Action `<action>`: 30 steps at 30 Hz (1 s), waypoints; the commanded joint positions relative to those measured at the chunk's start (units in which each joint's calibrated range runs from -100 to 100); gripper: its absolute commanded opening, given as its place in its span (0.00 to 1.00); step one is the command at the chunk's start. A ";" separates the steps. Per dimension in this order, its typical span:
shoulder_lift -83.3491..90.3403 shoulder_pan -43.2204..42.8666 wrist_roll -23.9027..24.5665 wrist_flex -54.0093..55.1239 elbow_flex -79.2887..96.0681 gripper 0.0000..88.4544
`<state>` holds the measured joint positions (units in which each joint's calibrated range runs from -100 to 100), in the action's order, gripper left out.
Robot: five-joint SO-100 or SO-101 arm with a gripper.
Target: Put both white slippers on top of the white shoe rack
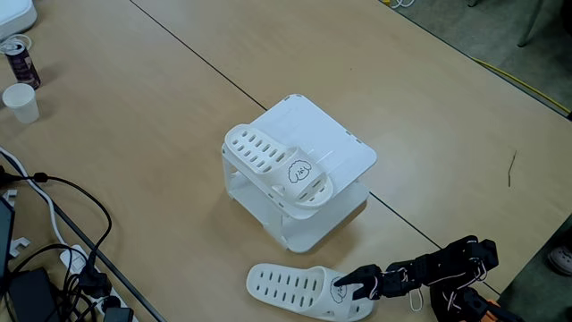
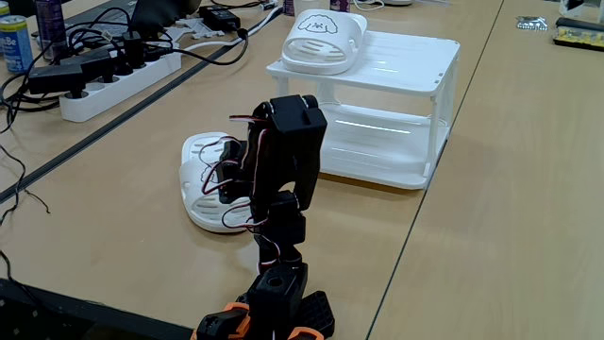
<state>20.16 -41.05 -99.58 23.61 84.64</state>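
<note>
The white shoe rack (image 1: 344, 148) (image 2: 406, 71) stands mid-table. One white slipper (image 1: 273, 161) (image 2: 324, 40) lies on its flat top, along one edge. The other white slipper (image 1: 290, 288) (image 2: 200, 184) lies flat on the table in front of the rack. In a fixed view my gripper (image 1: 356, 286) reaches in from the lower right, its black fingers at that slipper's strap, by the small drawing. From behind, the arm hides the gripper (image 2: 229, 181) and much of the slipper, so how the jaws stand around the strap is not clear.
A dark can (image 1: 20, 59) and a paper cup (image 1: 21, 101) stand at the table's far left. Black cables (image 1: 63, 259) and a white power strip (image 2: 113, 80) with plugs run along one side. A blue can (image 2: 14, 42) stands behind them. A table seam (image 1: 214, 72) crosses the top.
</note>
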 commanded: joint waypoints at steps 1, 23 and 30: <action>0.32 0.01 -0.42 1.16 -3.31 0.27; 11.60 -2.54 -0.42 1.07 -4.21 0.01; 20.52 -7.72 -0.42 0.38 -4.12 0.01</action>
<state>34.10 -46.89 -99.58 23.86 82.39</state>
